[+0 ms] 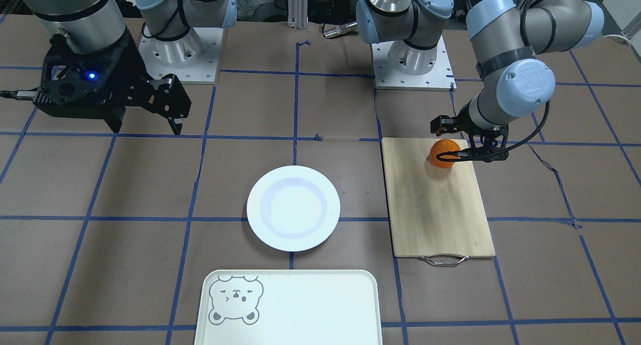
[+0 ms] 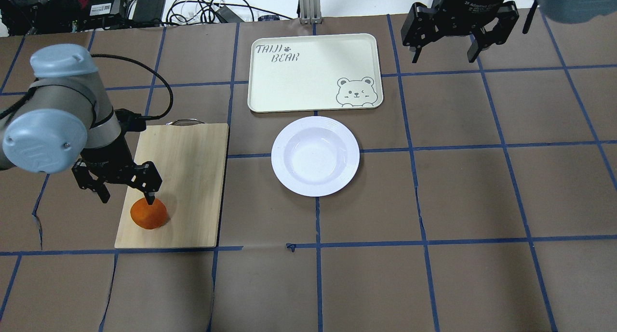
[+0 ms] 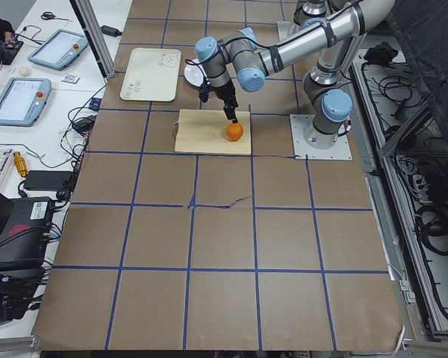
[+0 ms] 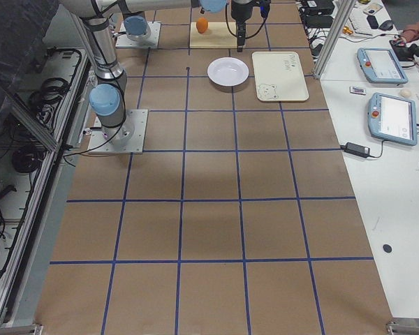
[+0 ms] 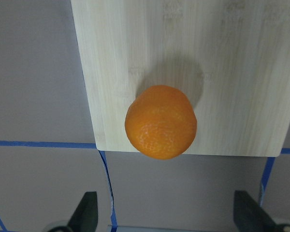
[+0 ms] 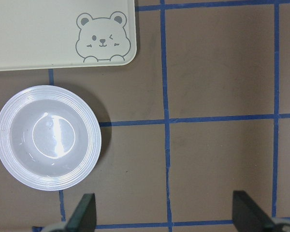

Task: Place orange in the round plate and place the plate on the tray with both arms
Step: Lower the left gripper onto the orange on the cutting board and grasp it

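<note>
On the board (image 2: 185,173) at left, the orange (image 2: 149,215) sits just below the left claw (image 2: 127,197), which is spread wide and empty. It looks firm, light and prone to roll: pinch across its middle. Plate (image 2: 280,141) centre, tray (image 2: 308,81) beyond; right claw (image 2: 442,57) open, empty.
</note>
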You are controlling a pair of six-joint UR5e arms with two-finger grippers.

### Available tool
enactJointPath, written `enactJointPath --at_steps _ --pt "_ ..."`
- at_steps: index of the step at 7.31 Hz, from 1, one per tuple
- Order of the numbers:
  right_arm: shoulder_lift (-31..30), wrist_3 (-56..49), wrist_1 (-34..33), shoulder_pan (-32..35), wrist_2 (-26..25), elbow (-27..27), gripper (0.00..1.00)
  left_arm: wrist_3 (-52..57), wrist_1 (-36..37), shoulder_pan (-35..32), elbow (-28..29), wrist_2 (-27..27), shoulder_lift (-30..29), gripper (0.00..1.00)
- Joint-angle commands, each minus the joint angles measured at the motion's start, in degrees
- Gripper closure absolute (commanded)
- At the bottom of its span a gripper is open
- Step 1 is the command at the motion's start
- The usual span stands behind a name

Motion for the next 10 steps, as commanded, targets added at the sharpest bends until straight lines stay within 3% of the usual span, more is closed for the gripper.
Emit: enactJointPath --at_steps 1,4,5,7,8,9,10 --pt "0.0 0.1 0.0 0.1 0.2 0.0 0.0 1.8 5.9 0.1 -4.0 0.4 -2.2 0.0" --pt "0.0 0.1 0.0 0.1 0.2 0.0 0.0 4.7 10.7 0.1 -4.8 0.5 -6.7 0.04" --pt "0.0 0.1 0.0 0.1 0.2 0.0 0.0 5.0 11.1 0.1 -4.8 0.3 -7.4 0.15" --pt "0.1 0.1 0.0 0.1 0.2 0.1 0.0 6.1 11.1 0.1 -4.6 0.4 -7.6 0.64" --pt "0.1 0.1 0.0 0.1 0.2 0.0 0.0 6.1 11.5 0.1 -4.0 0.1 -7.4 0.78" --pt "0.1 0.1 0.0 0.0 0.2 0.0 0.0 5.2 11.3 -0.6 -1.9 -0.5 -6.6 0.78" --pt "0.0 0.1 0.0 0.0 0.2 0.0 0.0 3.6 11.0 -0.9 2.1 -4.9 -7.8 0.78"
